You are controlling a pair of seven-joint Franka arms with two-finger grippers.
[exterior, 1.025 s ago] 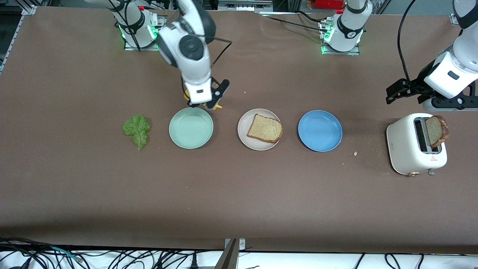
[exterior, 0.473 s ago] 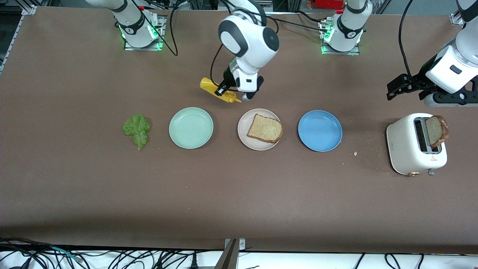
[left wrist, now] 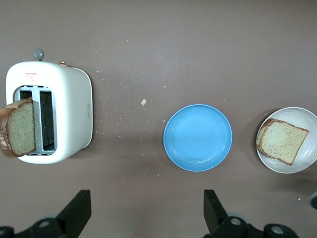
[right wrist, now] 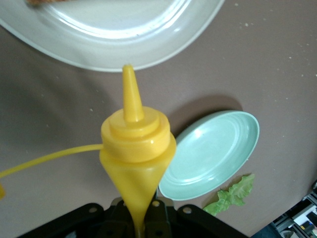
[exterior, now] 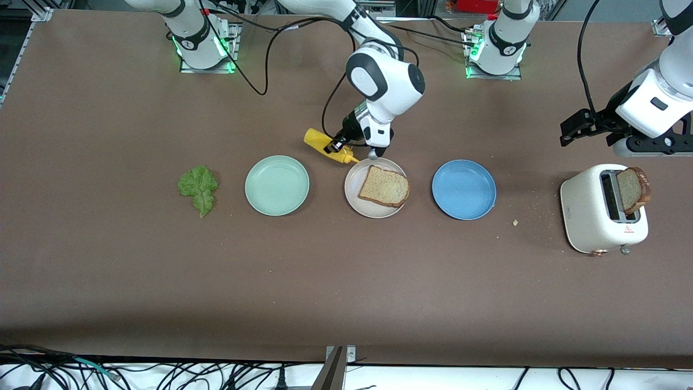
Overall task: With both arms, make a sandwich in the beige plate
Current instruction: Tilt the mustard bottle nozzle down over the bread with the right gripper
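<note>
1. Nearest the front camera on the surface (exterior: 346,292) we see a white toaster (exterior: 602,208) at the left arm's end, with one slice of wholemeal bread (exterior: 632,188) standing up out of a slot; its other slot looks empty.
2. A little farther runs a row: a lettuce leaf (exterior: 199,187) lying loose toward the right arm's end, then a mint-green plate (exterior: 276,185) holding nothing, the beige plate (exterior: 353,195) carrying a single bread slice (exterior: 384,186), and a blue plate (exterior: 463,189) holding nothing.
3. So the sandwich, as we judge it, is only started: one slice in place, lettuce and second slice well apart from it on either hand.
4. Over the farther rim of the beige plate hangs the right claw (exterior: 338,147), clamped on a yellow squeeze bottle (exterior: 330,146).
5. The bottle's long axis is tilted, its nozzle aimed down toward the plate; in the right wrist view the nozzle tip (right wrist: 128,74) sits just at the rim, short of the bread.
6. We judge the coming move turns on this: the slice lies just past the nozzle, along the bottle's own axis.
7. The left claw (exterior: 587,130) waits above the surface beside the toaster, fingers (left wrist: 74,213) spread wide and holding nothing, the nearer claw to the toaster slice.
</note>
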